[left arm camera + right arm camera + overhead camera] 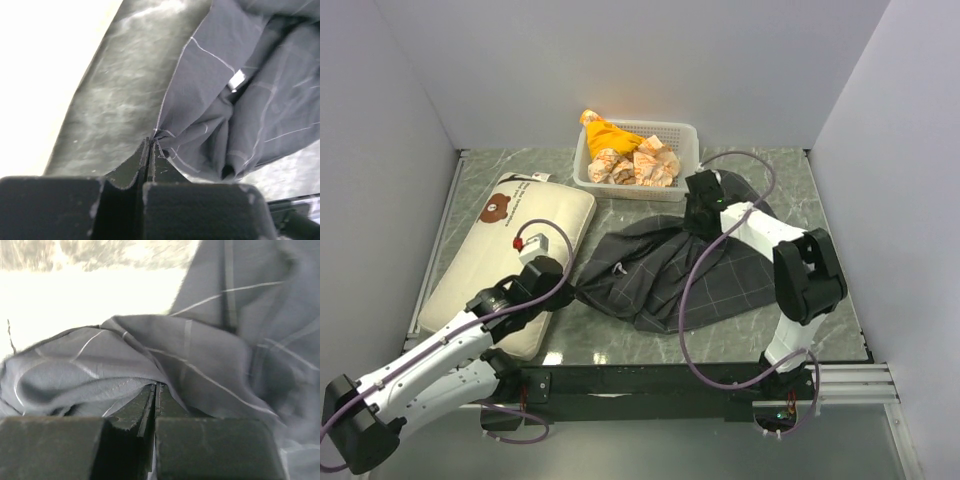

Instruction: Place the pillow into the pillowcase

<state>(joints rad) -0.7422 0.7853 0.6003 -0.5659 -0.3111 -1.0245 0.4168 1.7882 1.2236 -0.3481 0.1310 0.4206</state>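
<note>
Charcoal checked pillowcase [665,270] lies crumpled on your counter [800,200] beside the pillow [485,260]; your left hand [150,143] pinches its left corner, your right hand [155,386] clamps its far edge.

The pillowcase [642,268] lies crumpled beside the pillow [485,258].

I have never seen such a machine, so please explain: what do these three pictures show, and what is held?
Two robot arms stand at the near edge of the table. One picture looks down from above; the other two come from a camera on each wrist, its fingers at the bottom. On the table lie a pillow, a grey pillowcase and a basket of cloth bundles. The left gripper and right gripper are each shut on the pillowcase's edge; the pillow lies beside it.
</note>
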